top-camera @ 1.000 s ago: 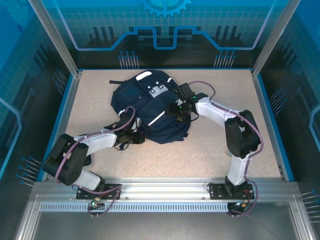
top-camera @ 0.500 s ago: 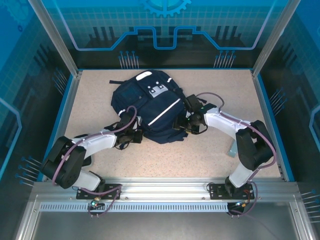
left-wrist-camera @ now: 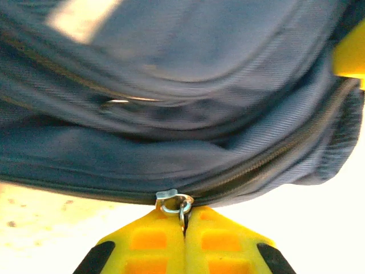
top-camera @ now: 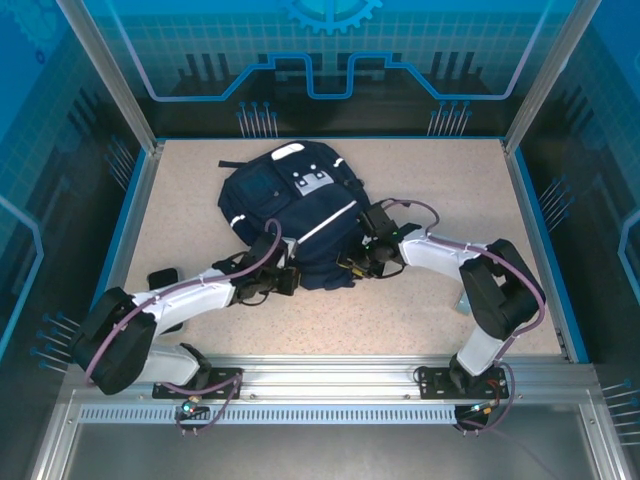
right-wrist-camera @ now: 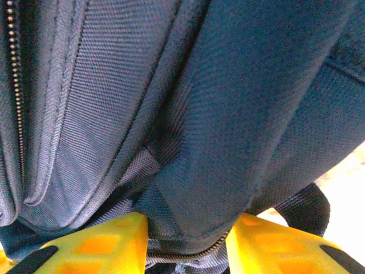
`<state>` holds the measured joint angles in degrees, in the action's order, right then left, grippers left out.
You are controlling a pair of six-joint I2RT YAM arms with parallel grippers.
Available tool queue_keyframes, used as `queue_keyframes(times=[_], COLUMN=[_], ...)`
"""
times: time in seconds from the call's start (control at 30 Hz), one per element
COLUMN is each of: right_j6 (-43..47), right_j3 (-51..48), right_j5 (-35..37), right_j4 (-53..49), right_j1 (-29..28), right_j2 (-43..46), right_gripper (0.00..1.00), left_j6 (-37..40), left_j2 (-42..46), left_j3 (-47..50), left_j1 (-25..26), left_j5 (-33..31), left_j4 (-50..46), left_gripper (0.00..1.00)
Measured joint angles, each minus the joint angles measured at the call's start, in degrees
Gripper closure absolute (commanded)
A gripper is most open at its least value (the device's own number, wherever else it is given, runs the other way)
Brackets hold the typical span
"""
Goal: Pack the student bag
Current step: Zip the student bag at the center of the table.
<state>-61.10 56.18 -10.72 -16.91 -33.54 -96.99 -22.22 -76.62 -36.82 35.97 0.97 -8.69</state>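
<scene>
A navy student bag (top-camera: 290, 215) lay flat on a speckled table (top-camera: 420, 310). At the bag's near edge, the left gripper (left-wrist-camera: 183, 220) had its yellow jaws pressed fully together on the metal zipper pull (left-wrist-camera: 174, 200). Further right along that edge, the right gripper (right-wrist-camera: 188, 228) had its jaws partly apart, around a thick fold of bag fabric

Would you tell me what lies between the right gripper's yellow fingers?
In the right wrist view, a fold of the large soft navy-blue fabric backpack lies between the yellow fingers of the right gripper, a zipper at its lower edge.
</scene>
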Motion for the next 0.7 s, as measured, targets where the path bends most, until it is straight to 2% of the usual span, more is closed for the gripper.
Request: queue_keyframes(times=[0.27,0.5,0.6,0.7], right_j6=[-3.91,-2.38,1.27,5.86], right_j3=[-0.39,-3.8,-3.69,-2.19], right_j5=[0.81,3.23,6.32,10.8], right_j4=[2.51,2.75,0.48,-3.39], right_j1=[-1.73,-1.66,-1.68,-2.29], right_j2=[0.0,5.68,9.86,12.31], right_gripper=[0.58,0.5,0.47,0.44], left_j6=[-7.82,-10.38,-10.23,-10.67], left_j2=[-1.97,-2.8,0.79,4.94], left_j3=[0.35,-1.95,-2.78,-2.78], left_j1=[3.72,3.85,2.1,-1.09], left_j5=[2.19,4.09,4.92,4.87], left_j4=[7.56,7.02,5.16,3.37], left_gripper=[1.0,0.51,0.35,0.29])
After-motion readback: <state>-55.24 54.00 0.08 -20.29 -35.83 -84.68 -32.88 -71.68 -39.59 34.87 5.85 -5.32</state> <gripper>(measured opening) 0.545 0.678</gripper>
